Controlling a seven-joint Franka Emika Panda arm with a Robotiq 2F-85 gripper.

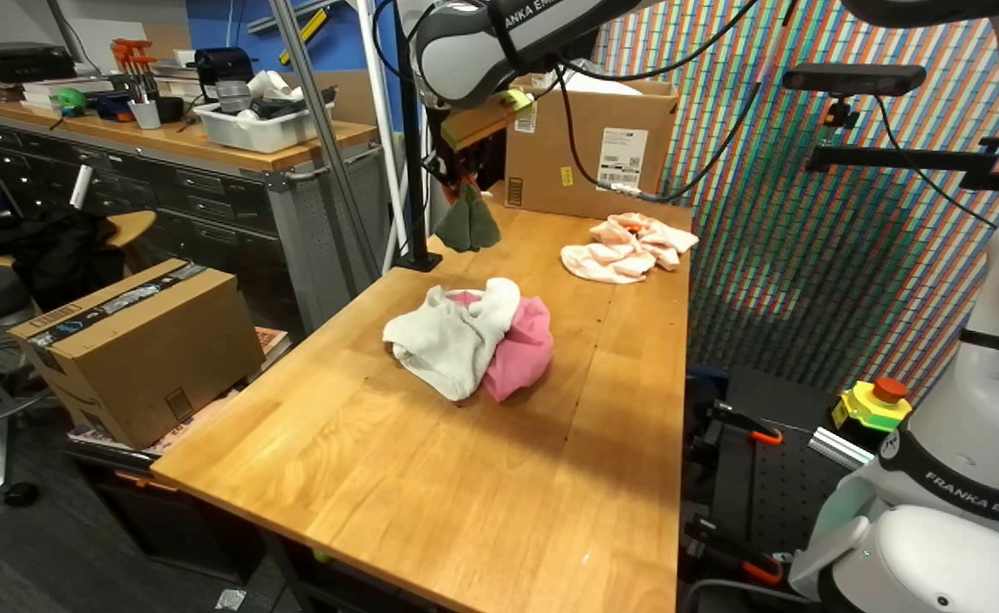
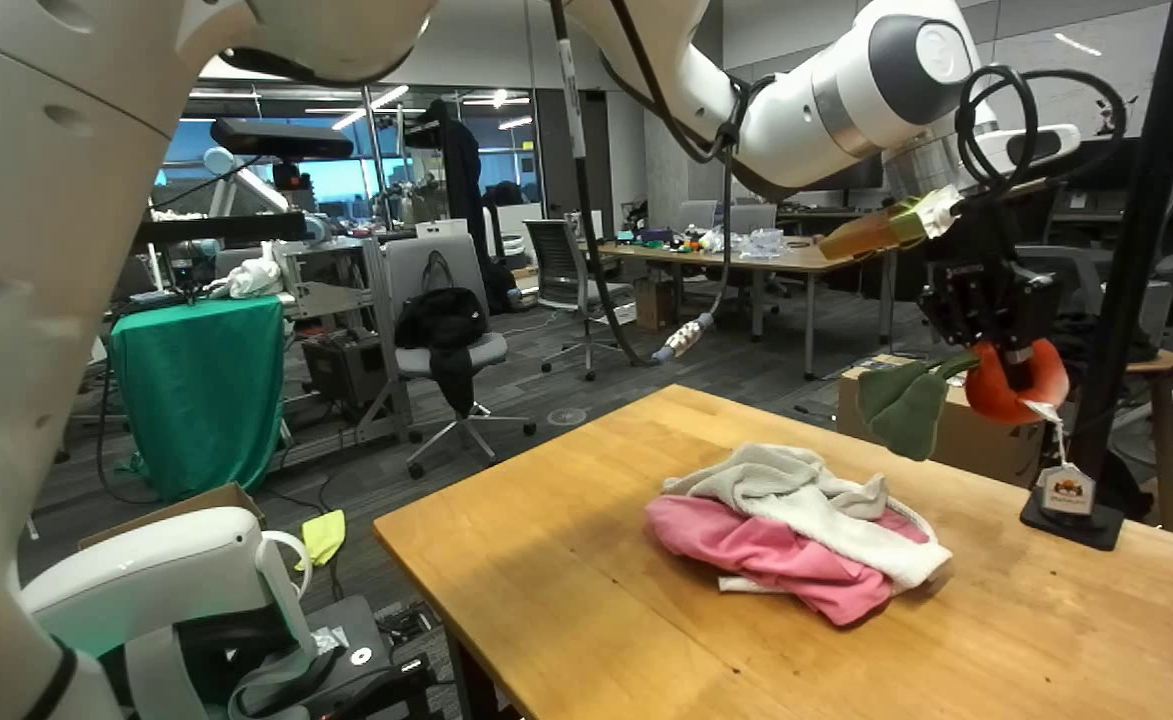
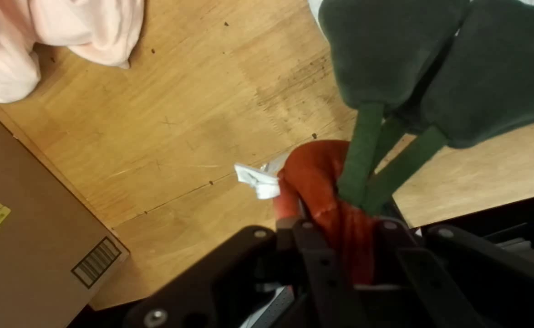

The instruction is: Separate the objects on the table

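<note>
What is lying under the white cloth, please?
A pink cloth lies partly under the white cloth; its uncovered part shows in both exterior views. The rest is covered; anything else beneath cannot be seen.

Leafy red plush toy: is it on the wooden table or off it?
Off: the gripper holds the plush toy raised clear of the wooden table.

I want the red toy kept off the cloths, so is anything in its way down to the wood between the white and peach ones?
Nothing visible stands between the red toy, held in the gripper, and the table between the white cloth and the peach cloth. The black post appears off to one side.
</note>
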